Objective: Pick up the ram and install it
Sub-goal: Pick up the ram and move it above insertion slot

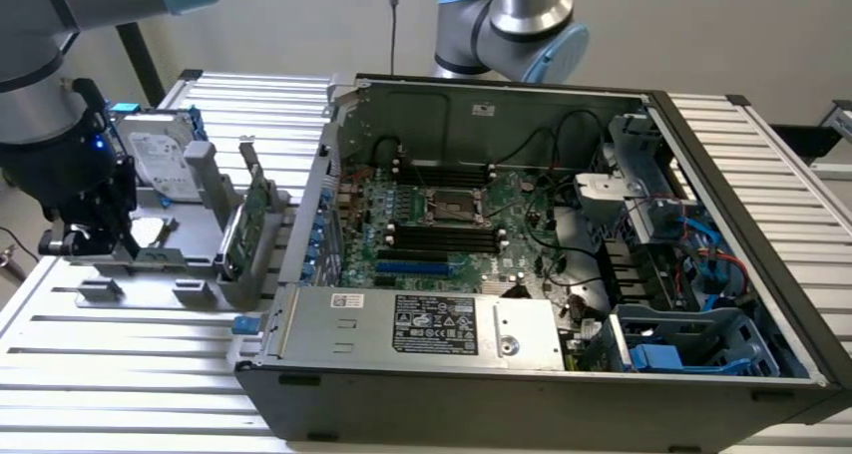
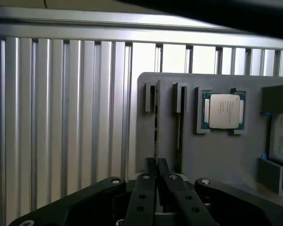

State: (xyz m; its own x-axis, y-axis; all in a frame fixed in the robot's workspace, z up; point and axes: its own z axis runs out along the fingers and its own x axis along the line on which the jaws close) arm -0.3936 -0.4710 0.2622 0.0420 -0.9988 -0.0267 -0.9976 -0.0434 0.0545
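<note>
The ram (image 2: 156, 127), stood edgewise in the gray holder (image 2: 212, 155), is seemingly pinched by the gripper (image 2: 156, 161), fingers pressed together.

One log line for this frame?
phase: grasp | gripper: shut on ram | ram: upright in gray holder, not installed | PC case: open

Illumination: soft, diffuse, from above. Exterior view: computer case (image 1: 533, 404) interior shaded, wall (image 1: 732, 35) pale. Wrist view: bright glare across ribbed surface (image 2: 61, 117); hand (image 2: 156, 165) dark, underlit.
</note>
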